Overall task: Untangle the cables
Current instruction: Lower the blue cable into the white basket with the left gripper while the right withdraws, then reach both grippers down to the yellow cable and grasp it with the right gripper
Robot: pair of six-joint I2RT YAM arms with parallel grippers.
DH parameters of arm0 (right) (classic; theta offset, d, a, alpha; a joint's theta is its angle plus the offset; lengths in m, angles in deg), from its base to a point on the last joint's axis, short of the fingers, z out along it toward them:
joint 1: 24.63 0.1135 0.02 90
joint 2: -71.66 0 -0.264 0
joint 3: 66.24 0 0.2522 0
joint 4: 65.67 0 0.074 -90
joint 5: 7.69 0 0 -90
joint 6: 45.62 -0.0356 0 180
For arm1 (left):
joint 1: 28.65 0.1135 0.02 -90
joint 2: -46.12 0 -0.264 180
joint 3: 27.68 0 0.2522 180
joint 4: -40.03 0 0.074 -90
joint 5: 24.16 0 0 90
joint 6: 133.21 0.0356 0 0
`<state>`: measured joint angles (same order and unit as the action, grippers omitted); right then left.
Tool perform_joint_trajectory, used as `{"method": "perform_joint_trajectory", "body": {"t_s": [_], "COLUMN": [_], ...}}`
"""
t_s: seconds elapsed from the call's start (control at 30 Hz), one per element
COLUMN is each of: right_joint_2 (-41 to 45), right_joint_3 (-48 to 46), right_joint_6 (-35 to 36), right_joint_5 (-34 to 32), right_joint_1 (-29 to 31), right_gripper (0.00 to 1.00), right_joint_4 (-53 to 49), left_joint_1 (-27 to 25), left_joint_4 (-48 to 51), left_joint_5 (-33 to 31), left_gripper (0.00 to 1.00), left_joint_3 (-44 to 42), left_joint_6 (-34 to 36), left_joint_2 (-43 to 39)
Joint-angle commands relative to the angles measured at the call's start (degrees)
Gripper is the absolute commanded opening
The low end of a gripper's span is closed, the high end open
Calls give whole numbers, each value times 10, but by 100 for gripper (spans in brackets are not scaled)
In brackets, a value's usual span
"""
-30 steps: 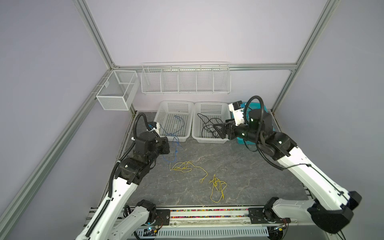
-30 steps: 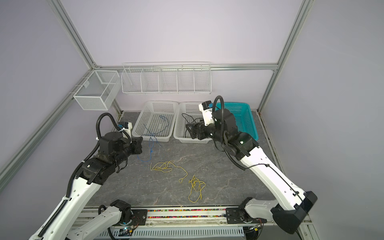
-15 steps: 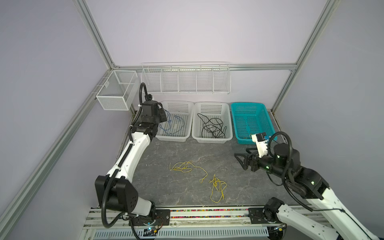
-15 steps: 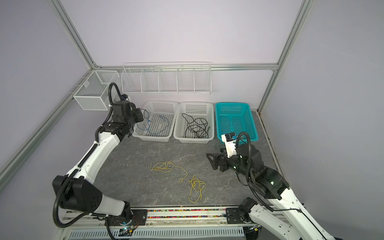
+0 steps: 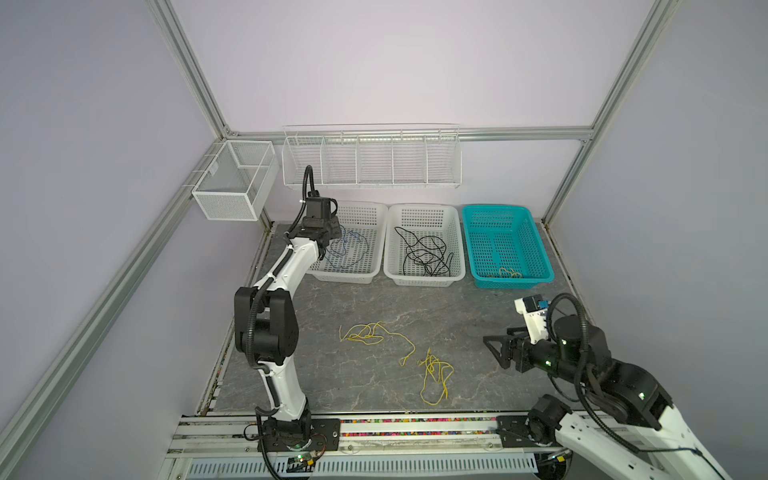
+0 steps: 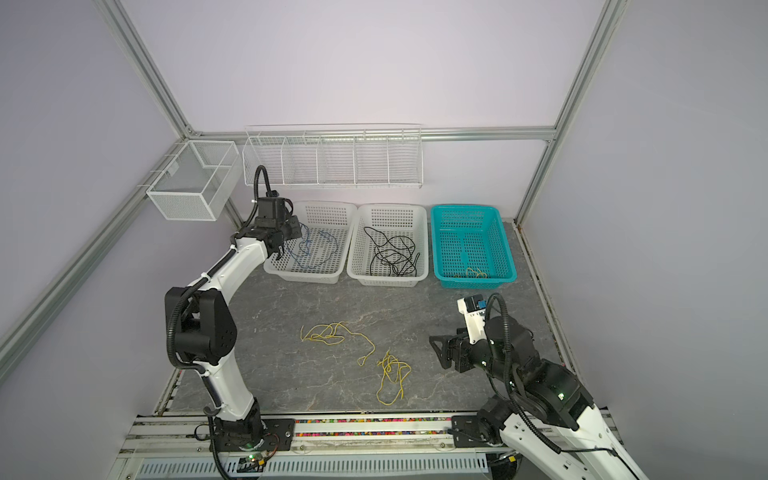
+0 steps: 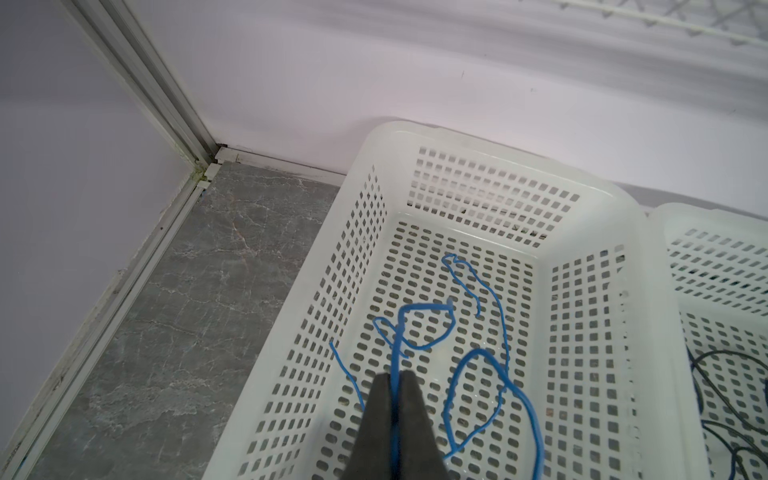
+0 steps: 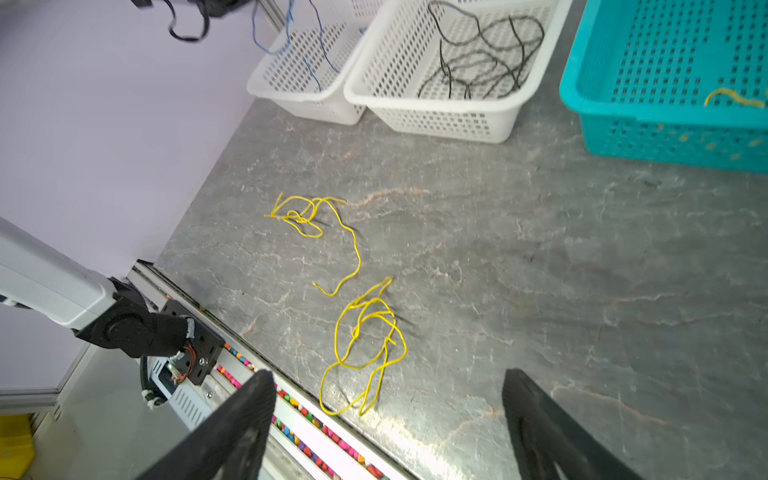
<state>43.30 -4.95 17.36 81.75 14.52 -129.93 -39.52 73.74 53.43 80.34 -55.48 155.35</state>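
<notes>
Nearest the front rail (image 5: 415, 422), the right pincer (image 5: 493, 353) hangs high over the bench (image 5: 332, 303), jaws spread wide with nothing between them. Just ahead of its fingertips, toward the other arm's side, a looped yellow tangle (image 5: 434, 370) lies flat on the bench. A little beyond that lies a second yellow tangle (image 5: 365, 334), whose long tail curls back and ends near the first without touching it. Well behind both, three baskets stand side by side along the back wall (image 5: 415, 75). The teal basket (image 5: 515, 283), straight beyond the right pincer, holds a short yellow cable (image 5: 505, 273) by its near wall. The middle white basket (image 5: 424, 280) holds the black cables (image 5: 426, 253) in a loose heap. The left white basket (image 5: 345, 276) sits beneath the left pincer (image 7: 393, 376), which hangs over the basket's outer side. Its jaws are pressed together, pinching the blue cable (image 7: 397, 340). From the tips that cable runs out in open loops over the perforated floor below, one free end sticking out beside the fingers.
</notes>
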Motion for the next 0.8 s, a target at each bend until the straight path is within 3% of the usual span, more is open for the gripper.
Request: {"method": "perform_joint_trajectory", "body": {"t_s": [0.0,0.27,0.53,0.63,0.77], "right_joint_2": [15,-9,-53,-85,-142], "right_joint_3": [-14,-47,-57,-82,-100], "right_joint_6": [-25,-51,-54,-76,-95], "right_joint_5": [13,42,44,49,5], "right_joint_1": [3,5,24,57,128], "right_gripper": [88,89,91,93,96], "right_joint_4": [-3,26,41,73,113], "left_joint_1": [1,1,0,-1,-3], "left_joint_4": [17,54,92,101,104], "left_joint_5": [9,67,72,77,115], "left_gripper": [10,38,50,63,68], "left_joint_3": [32,62,59,29,-46], "left_joint_6": [13,21,-18,-58,-109], "left_joint_2": [22,26,-39,-87,-166]}}
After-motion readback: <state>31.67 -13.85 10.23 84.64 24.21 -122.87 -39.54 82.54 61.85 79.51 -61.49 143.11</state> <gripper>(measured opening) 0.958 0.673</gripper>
